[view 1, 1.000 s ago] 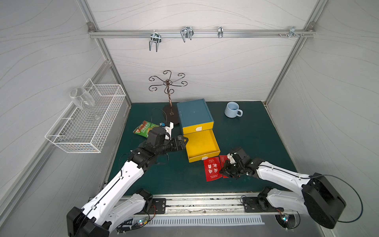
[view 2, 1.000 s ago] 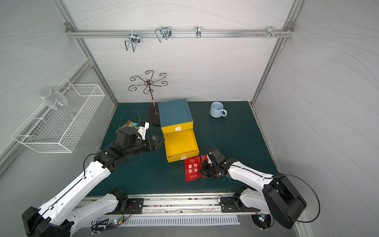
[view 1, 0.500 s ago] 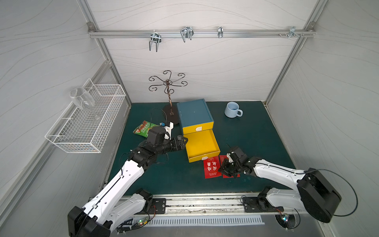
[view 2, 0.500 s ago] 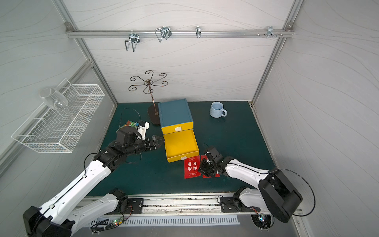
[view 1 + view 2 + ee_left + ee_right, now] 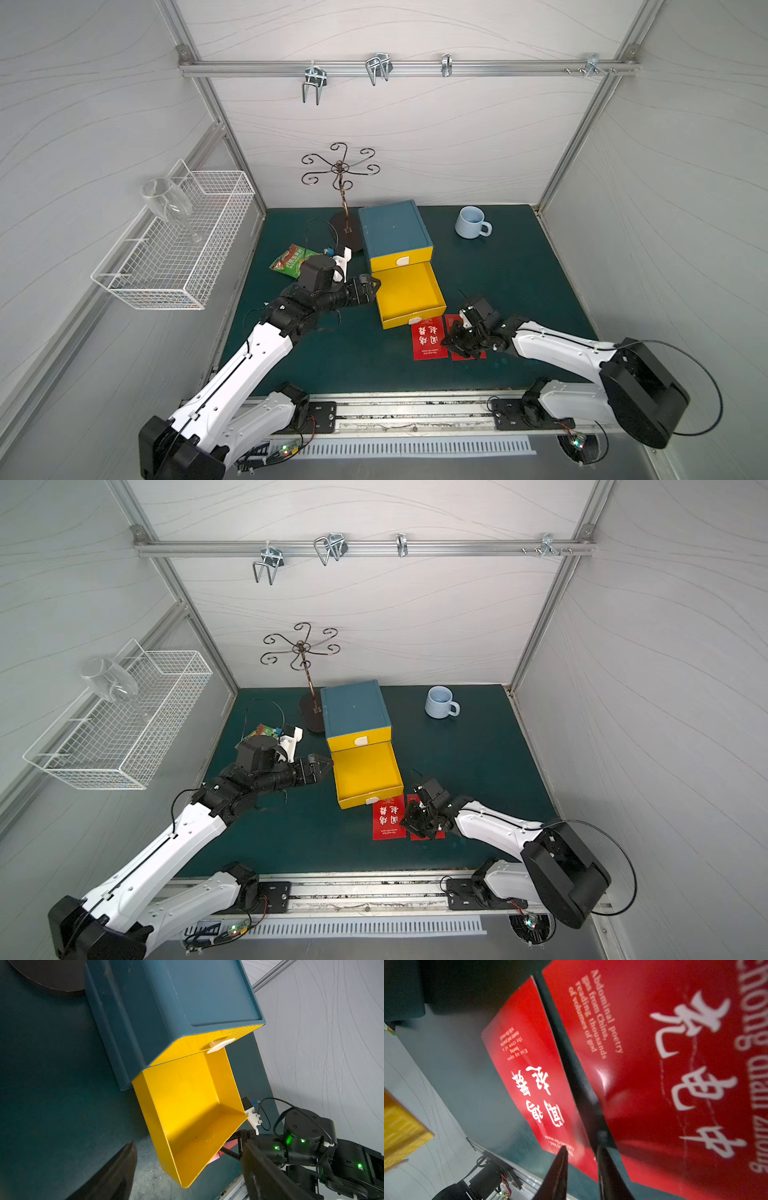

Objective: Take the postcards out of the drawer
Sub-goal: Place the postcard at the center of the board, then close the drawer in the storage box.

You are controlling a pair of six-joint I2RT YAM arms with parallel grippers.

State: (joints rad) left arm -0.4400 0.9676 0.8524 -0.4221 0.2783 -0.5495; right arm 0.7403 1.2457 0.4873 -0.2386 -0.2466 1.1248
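**Drawer** [image 5: 407, 293]: pulled out, and its floor is bare in the left wrist view.

**Postcards:** two red ones lie flat on the green mat [image 5: 332, 357], just in front of the drawer's front wall. They sit side by side, long axes running from the drawer toward the front rail [image 5: 415, 411]. The exposed card [image 5: 429, 341] is fully visible; the covered card [image 5: 454, 323] is partly hidden by the right gripper [image 5: 451, 343]. No third card is visible in any view (it may lie under the gripper; this cannot be confirmed).

**Right gripper:** low, directly over the covered card, with the forearm stretched nearly level above the mat. Its fingers point toward the exposed card. In the right wrist view the jaws are slightly parted with nothing pinched between them.

**Left gripper** [image 5: 372, 286]: jaws wide and empty, level beside the drawer's left wall. The drawer lies between it and the cards.

**Judgement:** the right arm is clearly the nearer to both cards.
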